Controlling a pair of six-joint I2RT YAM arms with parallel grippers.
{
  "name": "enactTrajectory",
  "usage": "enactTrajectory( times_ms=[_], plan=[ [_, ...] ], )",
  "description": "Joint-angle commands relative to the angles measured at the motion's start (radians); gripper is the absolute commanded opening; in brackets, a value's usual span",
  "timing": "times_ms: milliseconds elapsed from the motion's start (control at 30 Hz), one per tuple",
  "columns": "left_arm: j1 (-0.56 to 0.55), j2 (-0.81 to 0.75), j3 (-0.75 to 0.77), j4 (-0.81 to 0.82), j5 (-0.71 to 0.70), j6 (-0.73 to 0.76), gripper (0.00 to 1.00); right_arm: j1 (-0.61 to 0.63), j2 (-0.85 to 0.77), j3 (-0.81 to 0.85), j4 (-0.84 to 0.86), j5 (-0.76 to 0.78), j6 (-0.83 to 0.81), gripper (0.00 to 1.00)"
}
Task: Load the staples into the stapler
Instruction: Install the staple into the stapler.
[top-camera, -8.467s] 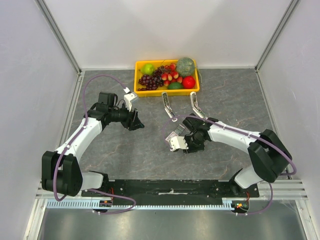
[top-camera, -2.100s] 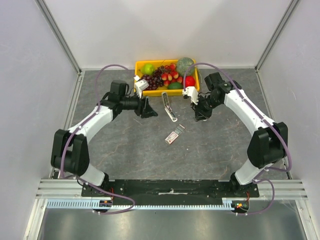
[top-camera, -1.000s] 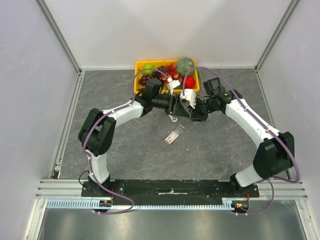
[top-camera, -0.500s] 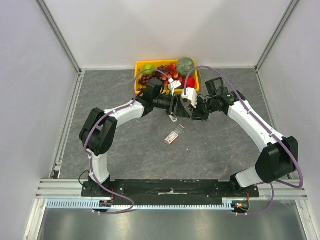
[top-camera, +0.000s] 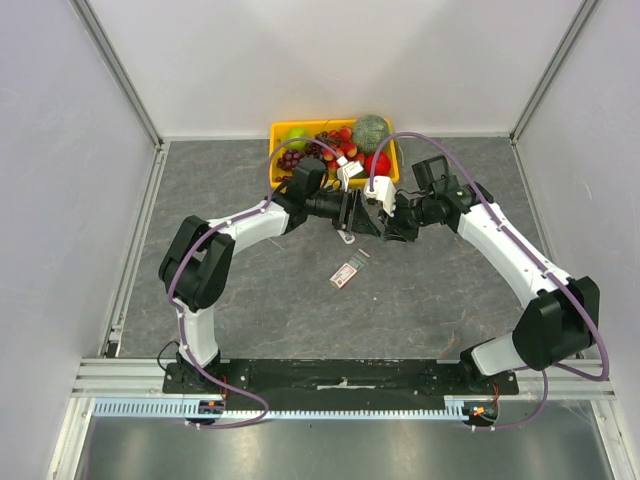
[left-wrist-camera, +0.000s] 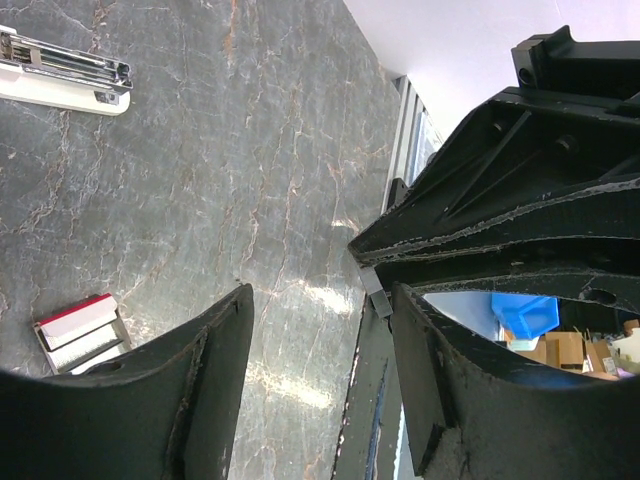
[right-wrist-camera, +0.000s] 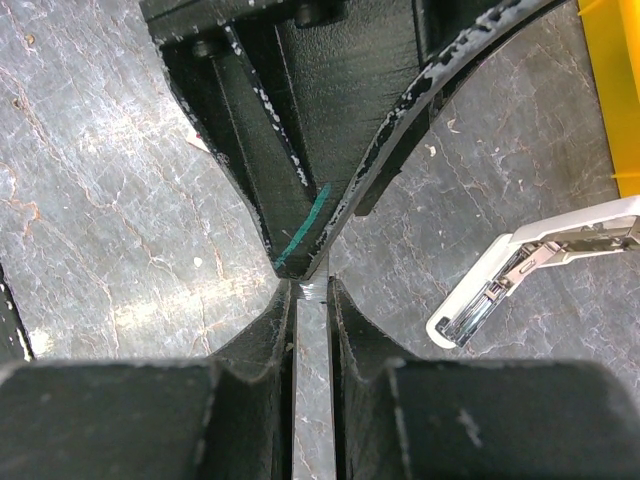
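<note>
Right jaws: nearly shut on a thin silvery strip (right-wrist-camera: 312, 385) of staples. It is pinched edge-on between the fingers (right-wrist-camera: 250, 400), so one end juts forward for the other arm.
Left jaws: apart and holding nothing. The two black fingers (left-wrist-camera: 200, 400) stand on either side of a clear gap, and they are turned to face the right jaws at close range.
Meeting point: both arms reach in over the far middle of the surface (top-camera: 280, 320) and are tip to tip. In the right wrist view the left arm's black parts come to a point right at the strip's free end.
Why so held: this looks like a hand-over or a re-grip. A strip pinched this way is hard to slide into a channel, so a second hold would let it be turned.
Box (top-camera: 345, 273): lies flat and open on the surface, on the near side of both jaws and untouched, with its red edge showing.
Stapler (right-wrist-camera: 520, 272): white, lying on the surface just beside the yellow tray (right-wrist-camera: 622, 90) with its metal rail exposed. It seems opened and ready, and nothing is loaded yet.
Next: the left jaws must close squarely on the free end before the right jaws let go.
Risk: the strip is brittle and slim, so an off-centre pinch could snap it or drop it.
</note>
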Motion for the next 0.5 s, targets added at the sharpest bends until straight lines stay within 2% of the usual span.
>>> enactTrajectory(
  times_ms=[0,467],
  plan=[
    [-0.005,0.005,0.035,0.017,0.019,0.001,0.63,0.006,-0.045,-0.004,0.016,-0.018,-0.012,0.08],
    [-0.001,0.007,0.033,0.003,0.015,0.016,0.62,0.006,-0.059,-0.004,0.009,-0.032,-0.023,0.08]
  ],
)
